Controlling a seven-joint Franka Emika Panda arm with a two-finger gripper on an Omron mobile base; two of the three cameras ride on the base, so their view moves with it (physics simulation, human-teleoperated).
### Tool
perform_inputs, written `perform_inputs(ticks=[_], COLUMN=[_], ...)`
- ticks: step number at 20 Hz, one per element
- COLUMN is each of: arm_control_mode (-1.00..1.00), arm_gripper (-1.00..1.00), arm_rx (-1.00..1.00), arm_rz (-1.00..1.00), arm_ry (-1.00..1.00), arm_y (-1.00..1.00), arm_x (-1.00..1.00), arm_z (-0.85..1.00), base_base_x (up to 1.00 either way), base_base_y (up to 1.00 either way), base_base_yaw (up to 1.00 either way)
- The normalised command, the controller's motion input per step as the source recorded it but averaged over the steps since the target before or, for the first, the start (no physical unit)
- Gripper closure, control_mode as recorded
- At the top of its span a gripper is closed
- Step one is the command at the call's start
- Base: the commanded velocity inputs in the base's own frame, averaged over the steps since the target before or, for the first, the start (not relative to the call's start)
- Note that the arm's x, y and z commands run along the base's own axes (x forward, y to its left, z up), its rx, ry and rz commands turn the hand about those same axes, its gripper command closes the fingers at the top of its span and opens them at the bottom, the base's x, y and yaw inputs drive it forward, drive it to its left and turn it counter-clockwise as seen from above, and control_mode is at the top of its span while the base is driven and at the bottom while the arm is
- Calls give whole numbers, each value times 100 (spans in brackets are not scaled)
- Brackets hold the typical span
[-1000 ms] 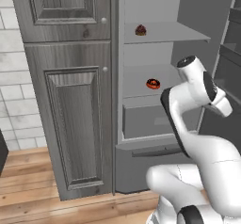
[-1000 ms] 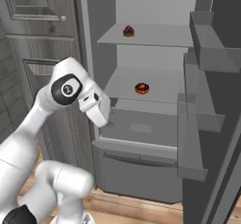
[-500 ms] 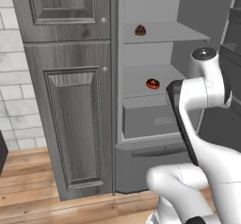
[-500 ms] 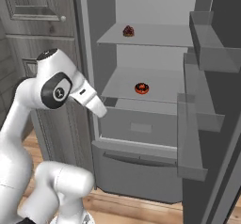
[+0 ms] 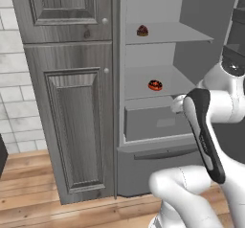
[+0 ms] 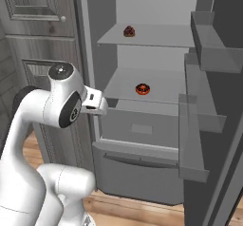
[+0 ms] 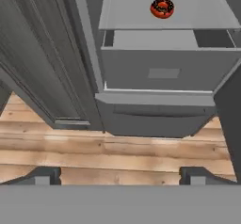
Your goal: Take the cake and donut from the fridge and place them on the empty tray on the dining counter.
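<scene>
The fridge (image 5: 191, 54) (image 6: 142, 11) stands open. A tiny dark cake (image 5: 142, 30) (image 6: 129, 31) sits on its upper shelf. On the shelf below lies the glazed ring donut (image 5: 154, 85) (image 6: 142, 89) (image 7: 162, 7). My gripper (image 7: 121, 177) (image 6: 97, 105) hangs in front of the fridge, left of the donut's shelf and short of it, tilted down toward the drawer and floor. Its fingers (image 7: 47, 175) stand wide apart with nothing between them. The empty tray and the dining counter are out of view.
A pale grey drawer (image 5: 153, 121) (image 7: 164, 70) sits under the donut's shelf. The open fridge door (image 6: 204, 101) with its bins juts out on the right. A grey wood-panelled cabinet (image 5: 72, 102) (image 6: 33, 11) flanks the fridge on the left. Wooden floor (image 7: 117, 148) lies below.
The arm's elbow has swung to the right in the left base view and the hand has turned in front of the fridge. The gripper stays open. Cake and donut have not moved.
</scene>
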Motion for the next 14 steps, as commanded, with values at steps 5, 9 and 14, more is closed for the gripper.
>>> perform_inputs(ticks=[5,9,14], arm_control_mode=[-100,-100,-100], arm_gripper=[-100,-100,-100], arm_rx=[0,0,-1], arm_rz=[48,20,-9], arm_ry=[-2,-4,-11], arm_y=[86,51,-10], arm_x=[0,-3,-24], arm_z=[22,24,26], base_base_x=[0,0,0], base_base_y=[0,0,0], base_base_yaw=[0,0,0])
